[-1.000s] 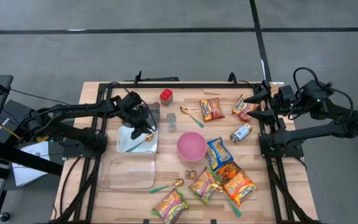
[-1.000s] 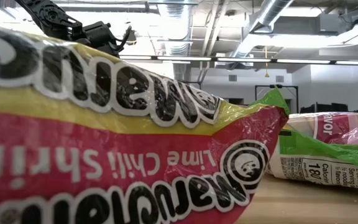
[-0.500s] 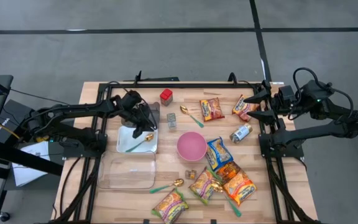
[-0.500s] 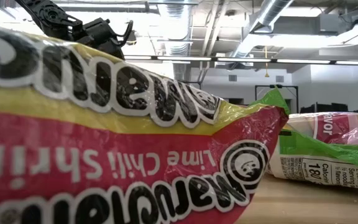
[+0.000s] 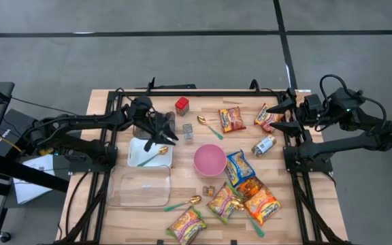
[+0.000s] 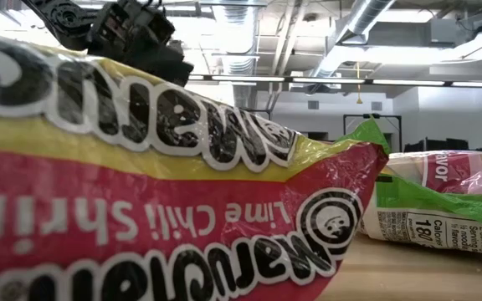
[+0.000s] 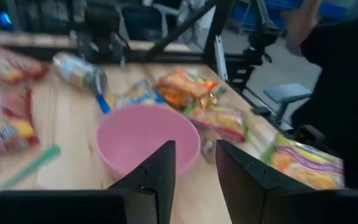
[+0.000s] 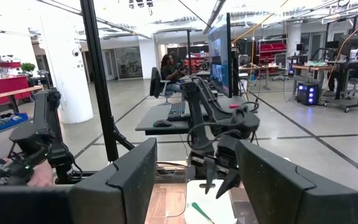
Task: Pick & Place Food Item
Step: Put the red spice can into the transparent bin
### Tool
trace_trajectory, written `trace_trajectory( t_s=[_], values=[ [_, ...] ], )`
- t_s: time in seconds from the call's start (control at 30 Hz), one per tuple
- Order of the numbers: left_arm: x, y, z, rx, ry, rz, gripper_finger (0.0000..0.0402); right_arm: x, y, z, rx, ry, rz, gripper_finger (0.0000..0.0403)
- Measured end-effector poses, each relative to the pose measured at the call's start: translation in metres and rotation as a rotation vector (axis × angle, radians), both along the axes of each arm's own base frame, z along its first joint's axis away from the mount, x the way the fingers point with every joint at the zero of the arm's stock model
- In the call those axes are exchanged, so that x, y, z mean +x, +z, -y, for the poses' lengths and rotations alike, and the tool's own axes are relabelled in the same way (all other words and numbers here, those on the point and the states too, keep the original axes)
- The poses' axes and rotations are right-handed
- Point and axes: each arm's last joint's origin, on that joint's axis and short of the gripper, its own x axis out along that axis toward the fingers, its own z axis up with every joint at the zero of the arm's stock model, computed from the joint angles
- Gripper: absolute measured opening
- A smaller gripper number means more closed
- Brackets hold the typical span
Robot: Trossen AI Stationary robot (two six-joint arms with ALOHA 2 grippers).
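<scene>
The left gripper (image 5: 163,133) is seen over the white tray (image 5: 136,158), near the tray's 1 o'clock corner, with its fingers (image 7: 160,171) parted by a narrow gap and nothing held between them. In the left wrist view the pink bowl (image 7: 146,140) is seen just ahead of those fingers, with a can (image 7: 78,70) and several snack packets beyond it. A gold spoon with a green handle (image 5: 154,154) is seen lying in the tray.

The pink bowl (image 5: 209,160) is placed near the table's centre. The food items are scattered around it: an orange packet (image 5: 232,119) at 12 o'clock, a blue packet (image 5: 239,167) at 3 o'clock, a can (image 5: 263,145) at 2 o'clock, and a yellow-and-red noodle packet (image 5: 186,226) at 6 o'clock by the table's edge. A clear container (image 5: 140,188) is set at 6 o'clock of the tray.

The right gripper (image 5: 278,117) is held at the table's 2 o'clock edge, above a red packet (image 5: 267,117), its fingers (image 8: 135,177) spread wide and empty.
</scene>
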Motion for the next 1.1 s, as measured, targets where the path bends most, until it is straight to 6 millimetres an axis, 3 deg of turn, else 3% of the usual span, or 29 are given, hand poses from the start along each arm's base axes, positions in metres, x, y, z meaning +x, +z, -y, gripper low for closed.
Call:
trace_trajectory(
  t_s=[0.23, 0.63, 0.8, 1.1],
  values=[
    [0.010, 0.006, 0.009, 0.119, 0.149, 0.061, 0.0139, 0.000, 0.000, 0.000, 0.002, 0.000, 0.000, 0.0215],
    [0.016, 0.009, 0.014, 0.226, 0.368, 0.072, 0.0253, 0.000, 0.000, 0.000, 0.001, 0.001, 0.001, 0.0215],
    [0.016, 0.011, 0.011, 0.300, 0.499, 0.077, 0.0262, 0.000, 0.000, 0.000, 0.001, 0.000, 0.000, 0.0215],
    [0.015, 0.024, -0.003, 0.460, 0.921, 0.035, 0.0256, 0.000, 0.000, 0.000, -0.010, -0.001, 0.001, 0.0215]
  ],
)
